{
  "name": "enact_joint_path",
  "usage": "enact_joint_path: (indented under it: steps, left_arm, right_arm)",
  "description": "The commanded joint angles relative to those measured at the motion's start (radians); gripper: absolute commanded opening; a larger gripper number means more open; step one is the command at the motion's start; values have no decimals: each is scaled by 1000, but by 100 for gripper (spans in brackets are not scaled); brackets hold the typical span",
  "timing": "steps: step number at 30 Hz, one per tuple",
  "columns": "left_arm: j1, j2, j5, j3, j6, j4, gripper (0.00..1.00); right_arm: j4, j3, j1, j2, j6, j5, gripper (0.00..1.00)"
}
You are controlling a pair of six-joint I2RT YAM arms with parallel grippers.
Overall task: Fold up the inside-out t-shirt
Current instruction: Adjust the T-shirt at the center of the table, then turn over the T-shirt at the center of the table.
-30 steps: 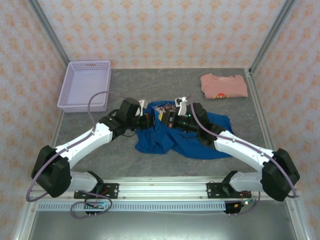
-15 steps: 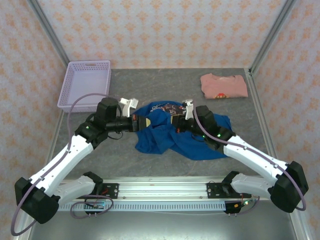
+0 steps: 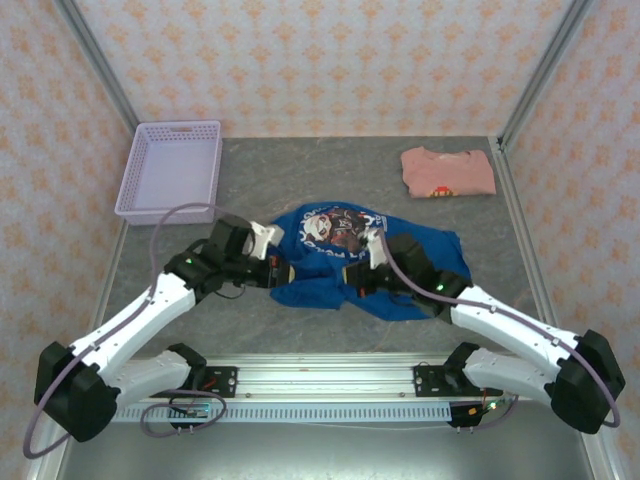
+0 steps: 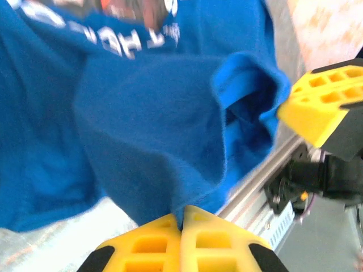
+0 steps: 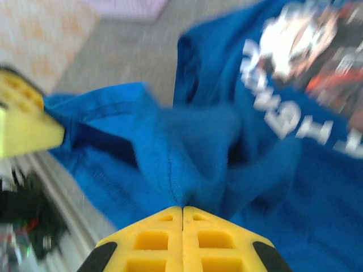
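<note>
**Two-arm grasp, overhead and wrist views.** The inside-out t-shirt lies bunched at the middle of the grey table, with its printed graphic turned up at the far side. The left gripper has its jaws pressed together on a thin fold of the blue cloth. The right gripper is likewise pinched on a seamed edge of the same garment. The two claws sit close together at the near side of the heap, and each one's yellow tip appears in the other's wrist camera. From my station I judge four hazards:

- **(a)** Each pinch takes only a small bite at the very fingertips, so a quick pull apart could let the cotton slide out of one claw and drop half the shirt in a heap.
- **(b)** I cannot tell how many layers each claw holds. If one holds both front and back, the shirt may refuse to open and drag as a lump.
- **(c)** The grips are so near each other that a careless move could knock the fingers together.
- **(d)** A wide sweep to the far right might disturb the folded salmon shirt. The lavender basket at far left stands well apart, and I count it a lesser concern
</note>
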Motion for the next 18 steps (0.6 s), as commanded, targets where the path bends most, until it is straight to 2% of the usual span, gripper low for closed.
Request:
enact_joint_path:
  steps: [1,2,3,4,5,8,10,14,16,17,18]
  left_arm:
    - [-85,38,4,-40,-22,-23,0]
    - [-91,56,0,-31,-24,-47,4]
    - [-88,69,-31,-12,-20,-80,15]
    - [-81,78,-106,19,-4,-117,28]
    - [-62,82,-169,50,-1,-133,38]
    - [75,101,-211,83,-64,-28,56]
    - [152,141,-262,107,-100,48,65]
    - [194,347,-520,252,-46,47,71]
    - [225,460,-553,317,-31,41,72]
    - [238,518,-549,343,-26,50,73]
    - [251,566,-529,371,-23,52,73]
  right_arm:
    - [-161,-15,42,-14,-50,-41,7]
    - [-182,-10,42,-33,-52,17,13]
    - [-182,-2,39,-50,-43,81,21]
    - [-159,8,28,-65,-34,145,32]
    - [-122,20,3,-66,-15,197,39]
    - [-33,83,-154,33,76,238,46]
    - [-27,161,-214,149,82,299,51]
    - [-116,397,-250,460,-74,471,60]
    - [-128,483,-299,593,-123,447,65]
    - [-137,525,-325,656,-146,419,73]
    - [-155,574,-350,718,-163,392,77]
